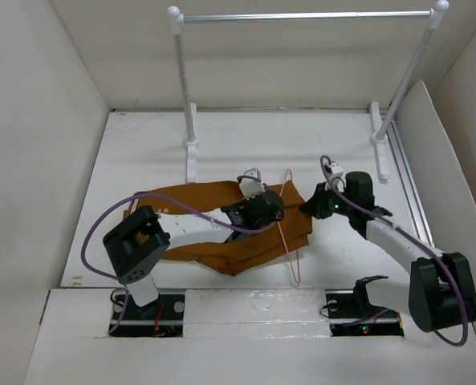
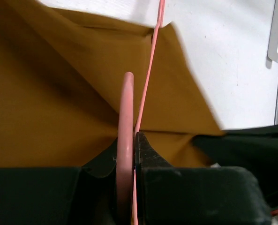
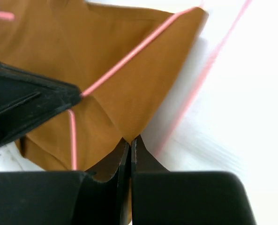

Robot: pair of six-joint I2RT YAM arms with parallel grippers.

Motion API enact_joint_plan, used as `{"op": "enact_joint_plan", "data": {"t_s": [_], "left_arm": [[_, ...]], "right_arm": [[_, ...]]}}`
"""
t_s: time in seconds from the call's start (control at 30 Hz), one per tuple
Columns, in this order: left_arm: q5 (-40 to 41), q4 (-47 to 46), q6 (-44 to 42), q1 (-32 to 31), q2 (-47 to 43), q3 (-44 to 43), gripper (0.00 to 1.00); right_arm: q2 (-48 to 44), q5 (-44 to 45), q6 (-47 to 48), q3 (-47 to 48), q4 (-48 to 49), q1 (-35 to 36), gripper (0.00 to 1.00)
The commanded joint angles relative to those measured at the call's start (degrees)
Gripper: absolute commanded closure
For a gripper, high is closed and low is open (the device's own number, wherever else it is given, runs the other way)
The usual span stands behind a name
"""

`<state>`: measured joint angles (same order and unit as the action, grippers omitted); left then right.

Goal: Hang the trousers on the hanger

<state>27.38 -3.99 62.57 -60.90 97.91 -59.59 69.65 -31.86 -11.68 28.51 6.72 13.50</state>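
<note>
Rust-brown cloth: the trousers (image 1: 250, 250) lie crumpled mid-way across the white table (image 1: 141, 152), in front of the silver rail (image 1: 302, 15) on its white posts (image 1: 188, 96). The pale pink hanger (image 1: 286, 245) lies over the right end of the cloth. One wire side crosses the fabric, and its near end pokes out onto bare table towards the arm bases.

Reaching in over the trousers from the left is the left gripper (image 1: 263, 207). Left wrist view: jaws clamped on the hanger (image 2: 149, 70) wire, which runs straight away from the fingers across the brown fabric.

At the right edge of the cloth sits the right gripper (image 1: 311, 207). Right wrist view: jaws pressed together, pinching a folded edge of the trousers (image 3: 129, 89). The hanger wire (image 3: 129, 54) runs diagonally over the cloth to the black body of the left gripper (image 3: 26, 105).

From above, the two grippers are near each other but apart.
</note>
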Motion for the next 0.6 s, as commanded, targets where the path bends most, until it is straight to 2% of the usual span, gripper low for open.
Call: {"op": "enact_joint_plan", "data": {"t_s": [0.0,0.07,0.2,0.33,0.57], "left_arm": [[2.68,8.47,-4.38,0.61,-3.24,5.44,1.00],[2.95,8.82,-5.34,0.61,-5.00,7.11,1.00],[5.14,12.42,-7.46,1.14,-7.81,8.53,1.00],[6.37,13.57,-7.10,4.56,-12.37,10.37,1.00],[6.90,15.94,-8.33,6.24,-12.13,8.61,1.00]], "right_arm": [[-3.55,0.39,9.56,6.82,-13.73,-8.12,1.00],[-3.29,0.39,14.63,9.36,-19.17,-13.20,1.00],[-1.45,-1.19,18.36,11.30,-21.93,-20.15,1.00],[-1.35,-3.13,20.29,11.48,-23.06,-21.58,1.00],[-6.45,-0.75,19.34,5.51,-23.78,-25.70,1.00]]}}
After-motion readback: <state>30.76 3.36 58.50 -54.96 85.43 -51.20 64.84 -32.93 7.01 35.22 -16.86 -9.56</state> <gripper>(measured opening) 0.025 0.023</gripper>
